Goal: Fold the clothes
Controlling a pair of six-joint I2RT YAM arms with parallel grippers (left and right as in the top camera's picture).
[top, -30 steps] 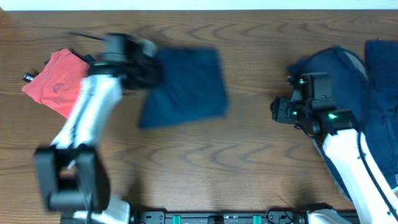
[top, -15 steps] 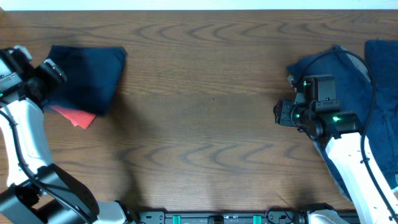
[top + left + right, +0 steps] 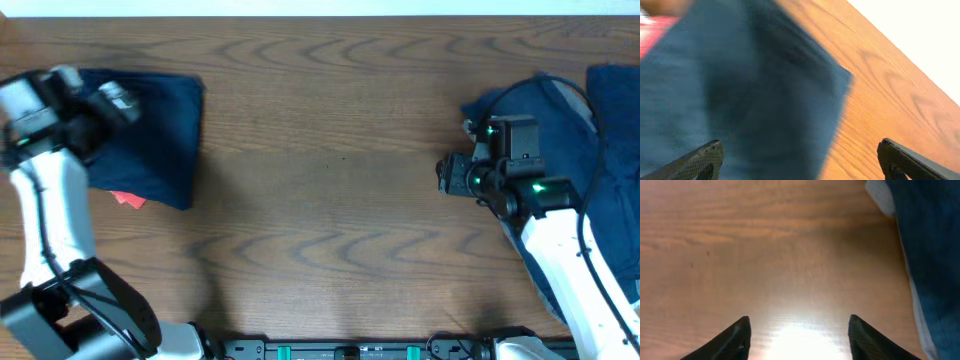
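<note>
A folded navy garment (image 3: 155,130) lies flat at the table's far left, covering most of a red cloth (image 3: 126,198). My left gripper (image 3: 105,108) hovers over its left part, open, with nothing between the fingers. In the left wrist view the navy cloth (image 3: 765,90) fills the space below the gripper (image 3: 800,157), and a bit of the red cloth (image 3: 652,30) shows at top left. More navy clothes (image 3: 560,110) lie heaped at the far right. My right gripper (image 3: 446,178) stands open just left of that heap, over bare wood (image 3: 800,330), with the clothes (image 3: 935,245) on its right.
The wooden table (image 3: 330,170) runs between the two arms. A second dark blue piece (image 3: 615,120) lies at the right edge, partly under the right arm. Pale lining (image 3: 880,195) shows at the heap's near edge. The table's back edge is close behind the folded garment.
My left arm swept the folded navy garment from the table's middle to the far left, laid it over the red cloth and opened its jaws. The right jaws widened slightly.
</note>
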